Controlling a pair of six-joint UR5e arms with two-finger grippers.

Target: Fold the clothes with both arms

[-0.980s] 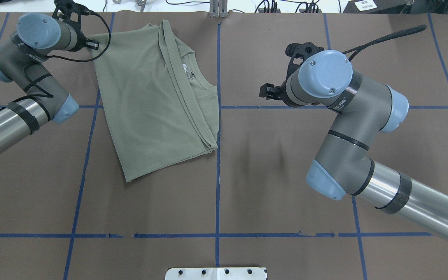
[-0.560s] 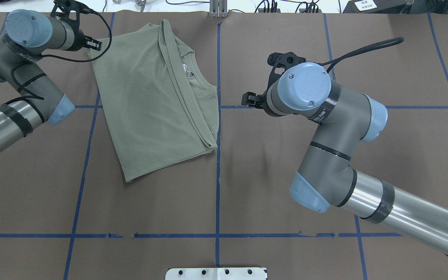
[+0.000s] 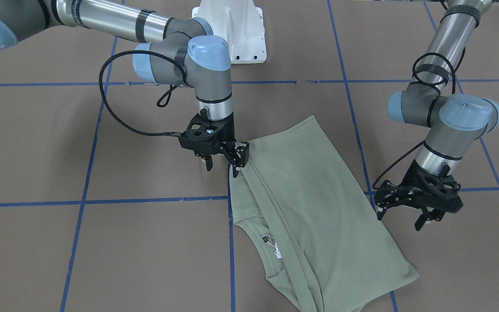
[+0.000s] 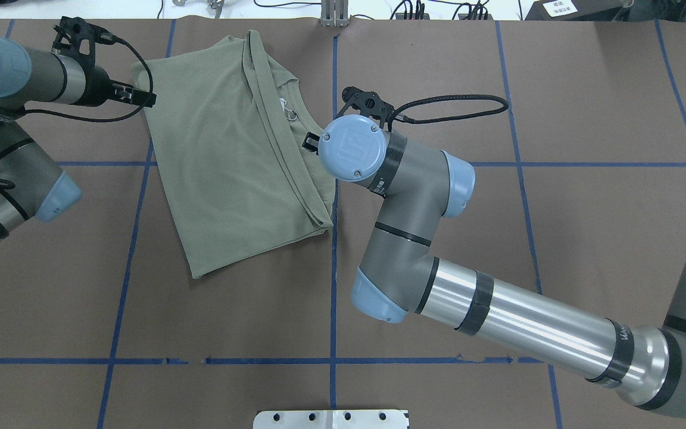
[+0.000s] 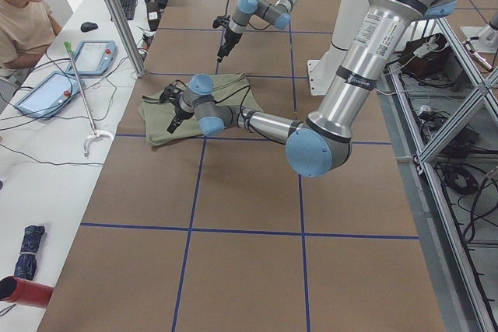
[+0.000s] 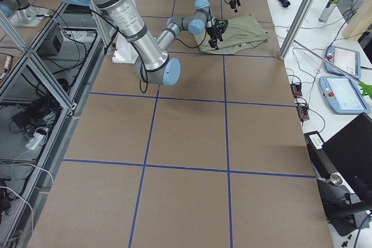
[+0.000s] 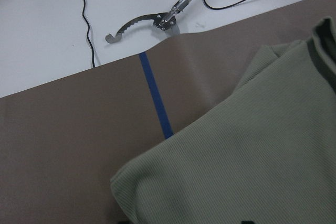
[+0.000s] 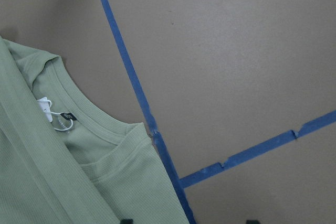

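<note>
Folded green shirt (image 4: 224,161) lies flat on the surface (image 4: 498,238), far-left of centre, with the right tool (image 3: 222,170) spread over its collar-side edge and the left tool (image 3: 399,221) spread just beside the opposite edge, probably flanking it for a two-sided pinch.

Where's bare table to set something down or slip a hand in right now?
Bare table in the far right quarter, beyond the black cable, and on the near left between the hem of the shirt and the pedestal. Crowded at the shirt's two side edges, where the left gripper and right gripper sit.
</note>
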